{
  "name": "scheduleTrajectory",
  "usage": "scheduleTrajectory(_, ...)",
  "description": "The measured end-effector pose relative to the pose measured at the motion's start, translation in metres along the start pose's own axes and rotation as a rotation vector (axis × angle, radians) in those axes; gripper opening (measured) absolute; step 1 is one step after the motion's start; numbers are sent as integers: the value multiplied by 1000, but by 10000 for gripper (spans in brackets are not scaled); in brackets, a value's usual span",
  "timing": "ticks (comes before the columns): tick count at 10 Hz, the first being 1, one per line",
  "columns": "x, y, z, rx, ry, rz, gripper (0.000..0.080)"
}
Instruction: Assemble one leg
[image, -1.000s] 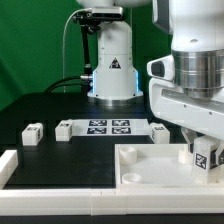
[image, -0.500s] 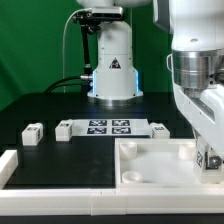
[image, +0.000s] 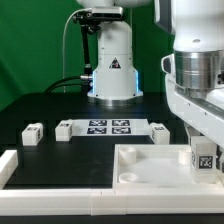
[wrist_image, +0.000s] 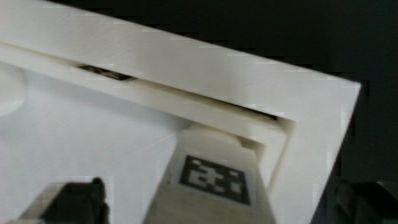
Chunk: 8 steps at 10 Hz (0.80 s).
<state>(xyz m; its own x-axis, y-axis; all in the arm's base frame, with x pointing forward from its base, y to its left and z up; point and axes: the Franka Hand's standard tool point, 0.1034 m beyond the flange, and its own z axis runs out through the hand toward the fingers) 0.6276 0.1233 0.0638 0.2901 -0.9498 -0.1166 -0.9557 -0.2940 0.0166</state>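
Outside, in the exterior view, the gripper (image: 205, 150) hung at about 4 o'clock over the white tabletop panel (image: 150, 163), with the leg (image: 204, 157) upright at the panel's corner just under it, while two loose legs (image: 31, 133) sat at 9 o'clock beside the marker board (image: 108, 127). Up close, the wrist view showed the leg (wrist_image: 217, 172) standing against the panel's raised rim (wrist_image: 214, 75), a dark fingertip (wrist_image: 75, 198) on each side of it; whether the fingers pinched the leg I could not tell
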Motion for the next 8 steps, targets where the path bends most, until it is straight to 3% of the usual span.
scheduleTrajectory(8,8,2,0,-20,14,-1077,649)
